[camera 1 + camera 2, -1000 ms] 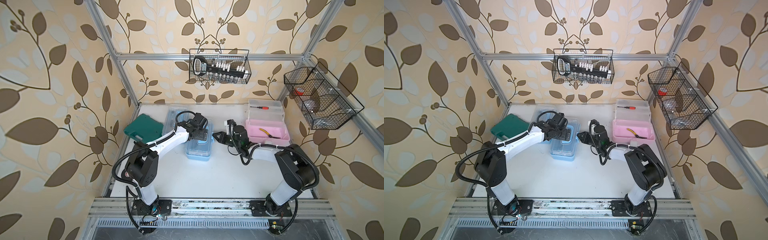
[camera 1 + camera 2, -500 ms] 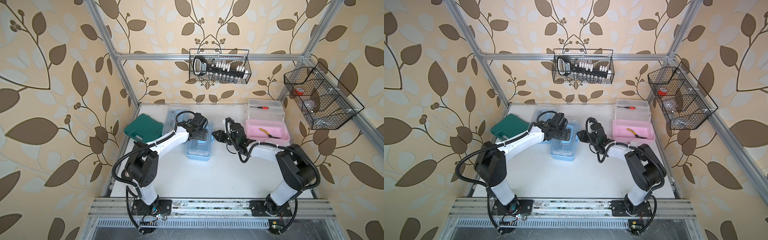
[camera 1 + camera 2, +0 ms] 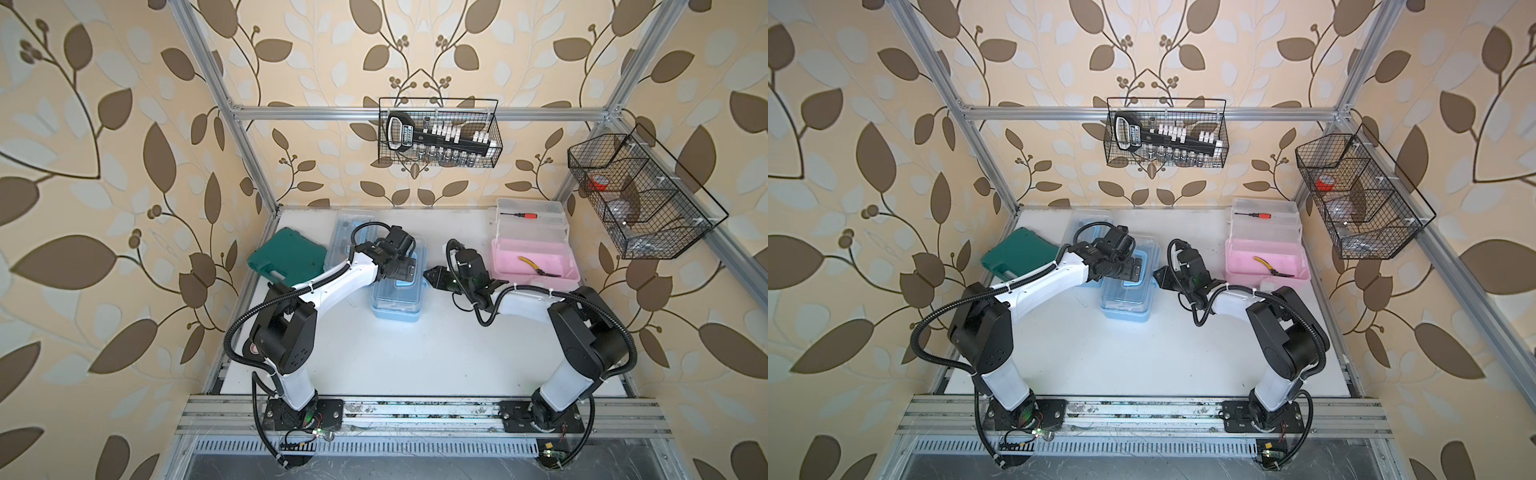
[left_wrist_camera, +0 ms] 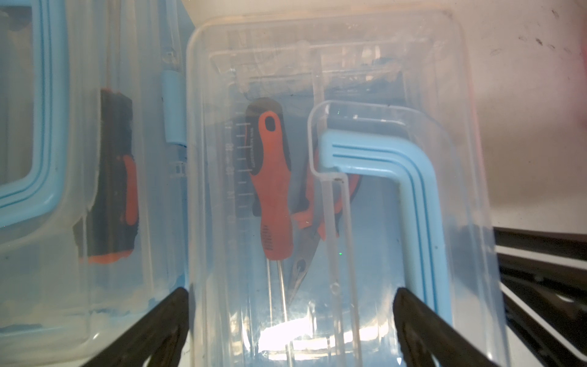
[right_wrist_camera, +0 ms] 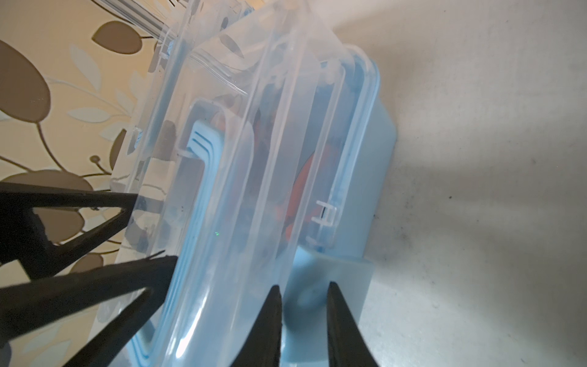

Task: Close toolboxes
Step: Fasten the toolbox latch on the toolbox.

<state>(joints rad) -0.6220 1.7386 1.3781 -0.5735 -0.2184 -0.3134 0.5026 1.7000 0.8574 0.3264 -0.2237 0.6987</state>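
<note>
In both top views your left pincer (image 3: 405,272) (image 3: 1133,270) hangs over the near blue box (image 3: 395,305) at mid tabletop (image 3: 415,357). Your right pincer (image 3: 430,276) (image 3: 1160,278) sits at that box's right side. The far blue box (image 3: 347,224) lies just behind, beside the green case (image 3: 286,257). The pink box (image 3: 511,262) stands at the right rear with its lid raised. Yellow pliers (image 3: 530,262) lie in it, and a red screwdriver (image 3: 530,216) in the raised part. The black tool (image 3: 401,133) in the back basket (image 3: 496,129) bears a label too small to read

From the left wrist you see the left pincer spread wide, holding nothing, its fingers (image 4: 413,317) straddling the near box's clear lid (image 4: 349,47). The lid lies down over an orange screwdriver (image 4: 274,197), with the blue handle (image 4: 422,206) flat on top. The lid's tick scale and the screwdriver's print are both too blurred to read

From the right wrist you see the right pincer (image 5: 303,286) parted only narrowly, gripping nothing visible. Its tips are at the blue latch (image 5: 349,273) on the near box's side; whether they touch it, you cannot tell
</note>
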